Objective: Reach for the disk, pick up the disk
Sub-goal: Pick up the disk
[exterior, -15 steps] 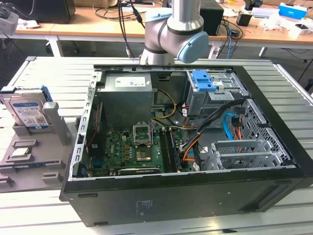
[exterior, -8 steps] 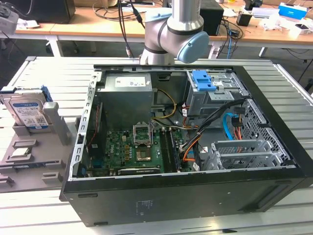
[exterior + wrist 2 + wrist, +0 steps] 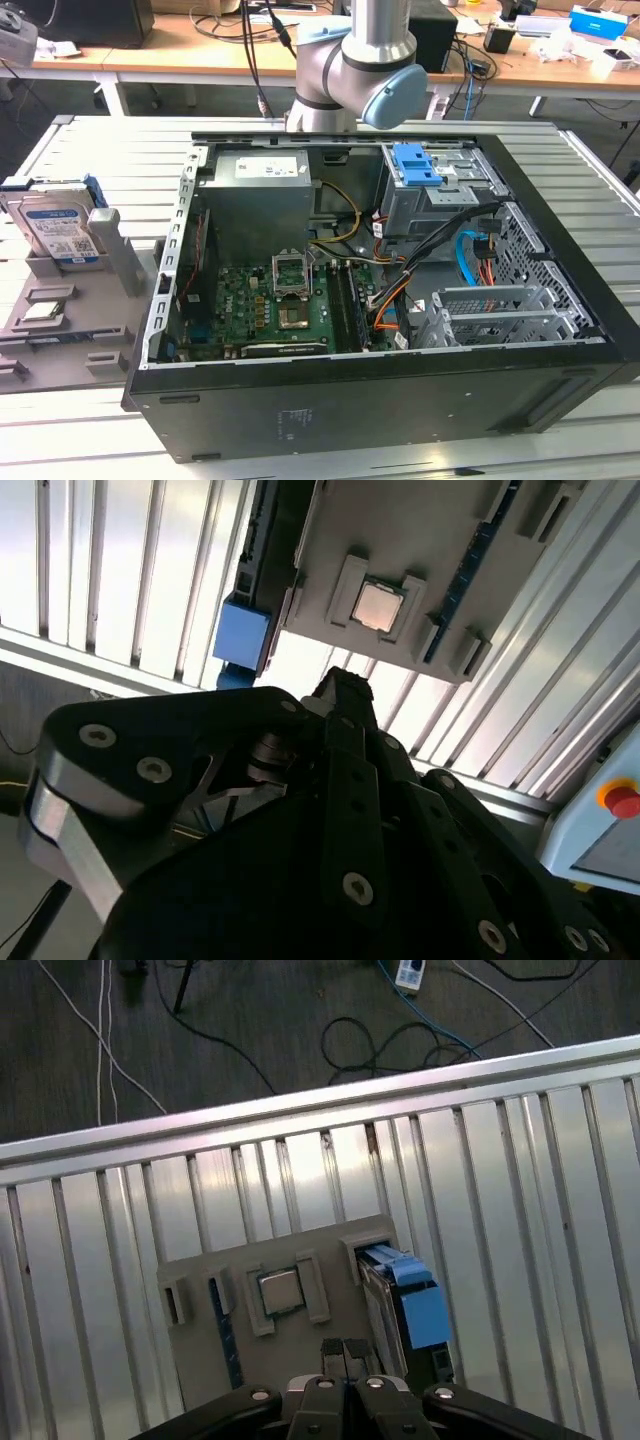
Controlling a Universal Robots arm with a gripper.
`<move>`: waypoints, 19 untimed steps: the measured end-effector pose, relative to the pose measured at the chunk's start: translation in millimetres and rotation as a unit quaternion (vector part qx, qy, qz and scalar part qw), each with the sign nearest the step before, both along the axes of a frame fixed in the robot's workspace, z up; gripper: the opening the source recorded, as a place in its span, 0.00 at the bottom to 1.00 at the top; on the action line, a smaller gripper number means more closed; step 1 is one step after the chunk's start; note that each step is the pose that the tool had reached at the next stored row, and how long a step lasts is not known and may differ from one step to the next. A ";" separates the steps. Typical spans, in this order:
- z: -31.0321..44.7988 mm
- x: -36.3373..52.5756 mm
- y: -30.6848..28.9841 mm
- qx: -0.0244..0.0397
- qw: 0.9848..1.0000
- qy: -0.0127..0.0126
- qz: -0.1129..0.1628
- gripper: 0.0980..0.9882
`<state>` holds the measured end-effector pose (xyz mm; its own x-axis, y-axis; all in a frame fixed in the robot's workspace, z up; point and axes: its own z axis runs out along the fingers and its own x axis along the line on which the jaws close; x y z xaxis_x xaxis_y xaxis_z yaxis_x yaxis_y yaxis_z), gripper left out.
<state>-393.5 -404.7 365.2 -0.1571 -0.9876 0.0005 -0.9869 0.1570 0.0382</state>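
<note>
**Disk** [image 3: 55,228]: flat silver drive with a blue-and-white label and blue side rails. It stands on edge in a slot at the far end of the holder plate, at the exterior view's left, outside the computer case. Both wrist views [image 3: 400,1290] [image 3: 245,635] show it edge-on, with a blue rail tab standing out at one end.

**Gripper** [image 3: 345,1348]: dark, two-fingered. The fingertips are pressed together with nothing between them. It hovers above the holder plate, apart from the disk, which lies just to one side of the fingertips. In the second wrist view the fingers [image 3: 340,685] converge to a single tip over the table slats beside the plate.

**Arm** [image 3: 345,60]: grey with a pale blue joint cap, at the far side of the case.

**Holder plate** [image 3: 100,320]: grey and moulded, with several slots and frames. It lies flat on the table.

**Chip** [image 3: 280,1290]: small flat square seated in a frame on the plate, near the disk.

**Computer case** [image 3: 400,400]: black, lying on its side with the panel off, in the middle of the table. The circuit board, power supply and cables are exposed. A blue latch piece [image 3: 415,165] sits on the drive cage at the far right.

**Table** [image 3: 100,150]: slatted metal top.

**Red button** [image 3: 622,800]: on a pale box at the table edge.
</note>
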 end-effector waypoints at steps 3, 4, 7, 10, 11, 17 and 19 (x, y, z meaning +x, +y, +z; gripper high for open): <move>0.0 0.0 0.0 0.000 1.000 0.000 0.018 0.01; 0.0 0.0 0.1 0.000 1.000 0.000 0.024 0.01; 0.0 0.0 0.1 0.000 1.000 0.000 0.028 0.01; 0.0 0.0 0.1 0.000 1.000 0.000 0.028 0.01; 0.0 0.0 0.1 0.000 1.000 0.000 0.028 0.01; 0.0 0.0 0.1 0.000 1.000 0.000 0.028 0.15; 0.0 0.0 0.1 0.000 1.000 0.000 0.028 0.22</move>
